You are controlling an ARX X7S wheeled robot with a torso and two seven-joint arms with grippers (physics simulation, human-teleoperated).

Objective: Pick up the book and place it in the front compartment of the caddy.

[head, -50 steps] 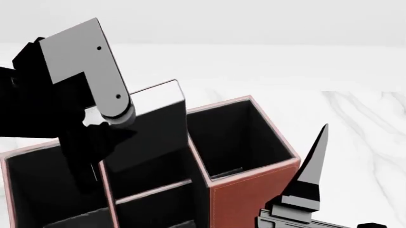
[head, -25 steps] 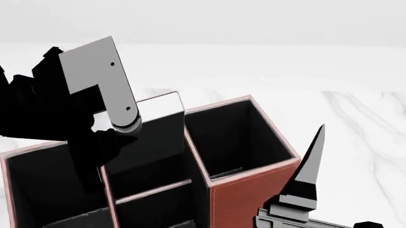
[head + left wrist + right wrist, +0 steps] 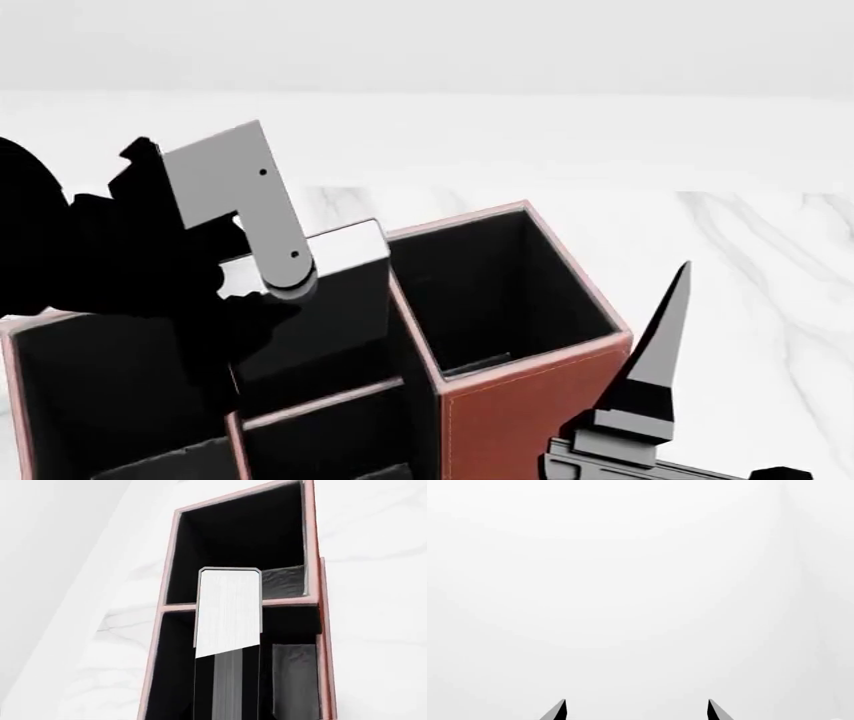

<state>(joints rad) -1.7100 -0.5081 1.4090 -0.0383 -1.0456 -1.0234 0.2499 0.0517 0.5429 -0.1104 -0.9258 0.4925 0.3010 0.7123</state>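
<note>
Black book (image 3: 327,290), white page edge, upright in the caddy (image 3: 534,420)

- The caddy (image 3: 534,400) stands on the marble table (image 3: 747,260), low in the head view
- The book (image 3: 334,290) stands upright in the caddy's middle part, its upper end above the rim, just left of the tall end cell (image 3: 501,290)
- The left gripper (image 3: 247,310) is at the book's left side
- The right gripper (image 3: 654,370) is right of the caddy, apart from it
</note>
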